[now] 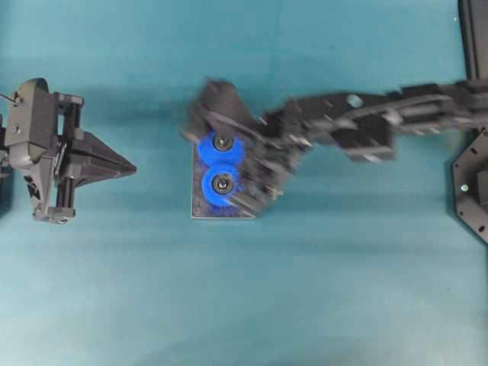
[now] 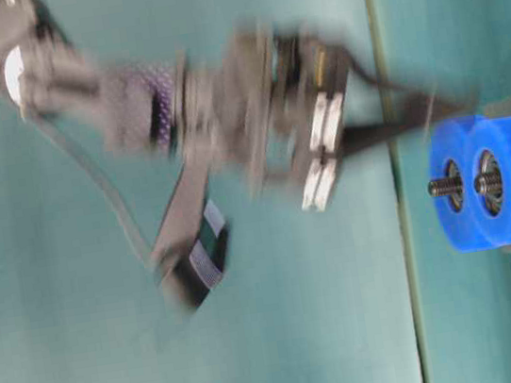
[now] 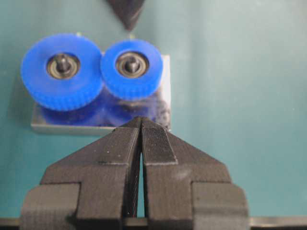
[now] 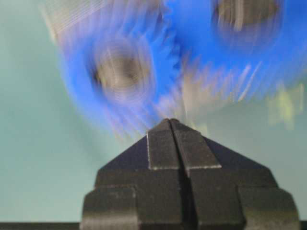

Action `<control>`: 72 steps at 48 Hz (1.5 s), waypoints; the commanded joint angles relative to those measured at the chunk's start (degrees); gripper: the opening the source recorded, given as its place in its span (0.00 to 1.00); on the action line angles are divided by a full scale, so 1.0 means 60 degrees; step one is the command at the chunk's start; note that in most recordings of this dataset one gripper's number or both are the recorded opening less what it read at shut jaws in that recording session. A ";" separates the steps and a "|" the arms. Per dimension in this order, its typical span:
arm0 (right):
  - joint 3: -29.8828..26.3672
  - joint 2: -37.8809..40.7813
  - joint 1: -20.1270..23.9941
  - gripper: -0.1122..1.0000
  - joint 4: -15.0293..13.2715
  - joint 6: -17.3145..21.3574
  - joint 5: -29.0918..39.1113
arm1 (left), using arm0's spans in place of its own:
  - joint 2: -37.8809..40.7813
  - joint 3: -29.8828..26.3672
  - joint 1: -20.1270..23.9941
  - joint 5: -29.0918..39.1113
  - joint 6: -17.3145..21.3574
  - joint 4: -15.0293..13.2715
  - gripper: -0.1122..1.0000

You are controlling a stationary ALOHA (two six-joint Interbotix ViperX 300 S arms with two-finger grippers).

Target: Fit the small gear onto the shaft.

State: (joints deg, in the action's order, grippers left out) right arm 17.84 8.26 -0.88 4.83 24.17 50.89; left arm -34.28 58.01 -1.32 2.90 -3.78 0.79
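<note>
The table [image 1: 244, 305] is covered in a flat teal cloth, and in the middle you have a dark grey metal plate [image 1: 200, 206] with two bright blue gears sitting on it. The small gear [image 3: 131, 68] is already down on the shaft [image 3: 131, 64], right beside the larger gear [image 3: 61, 71], and their teeth touch so one can turn the other. Both gears are smooth plastic with tiny ridges round the edge and a dark metal ring in the middle. Each pin pokes up through its ring (that is what keeps the gears from sliding away). Your right gripper [image 4: 169, 125] is pinched all the way closed with nothing in it, and its pointed black tip is just beside the gears; the picture there is blurry, so I cannot tell if it touches them. Your left gripper [image 3: 141, 122] is closed and empty too, waiting apart from the plate. I think the fitting job looks done.
</note>
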 commanded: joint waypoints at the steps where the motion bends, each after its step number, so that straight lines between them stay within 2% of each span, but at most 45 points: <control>1: 0.0425 -0.0879 0.0044 0.09 -0.0073 0.0103 -0.0352 | -0.0044 -0.0103 0.0059 -0.0132 0.0000 0.0029 0.10; 13: 0.1611 -0.2153 0.0000 0.09 -0.0469 -0.0029 -0.2827 | -0.0161 0.0103 0.0103 -0.0791 0.0029 0.0015 0.10; 33: 0.3193 -0.3369 -0.0029 0.09 -0.0557 -0.0234 -0.4438 | -0.1069 0.0542 0.0117 -0.0747 0.0103 0.0015 0.10; 42: 0.3867 -0.3984 0.0029 0.09 -0.0615 -0.0850 -0.5596 | -0.1157 0.0571 0.0117 -0.0732 0.0059 0.0029 0.10; 51: 0.4893 -0.4614 0.0161 0.09 -0.0645 -0.2051 -0.6870 | -0.1143 0.0688 0.0117 -0.0732 0.0059 0.0029 0.10; 55: 0.5347 -0.4922 0.0220 0.09 -0.0645 -0.2373 -0.7720 | -0.1143 0.0703 0.0117 -0.0732 0.0059 0.0029 0.10; 62: 0.5771 -0.5186 0.0220 0.09 -0.0630 -0.2388 -0.8584 | -0.1157 0.0718 0.0117 -0.0732 0.0059 0.0015 0.10; 72: 0.5874 -0.5083 0.0264 0.09 -0.0571 -0.2373 -0.8496 | -0.1157 0.0718 0.0103 -0.0791 0.0044 0.0015 0.10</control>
State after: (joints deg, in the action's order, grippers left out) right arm 53.44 -21.97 0.44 1.23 10.55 0.00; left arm -41.13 63.11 -0.70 -1.32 -3.52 0.79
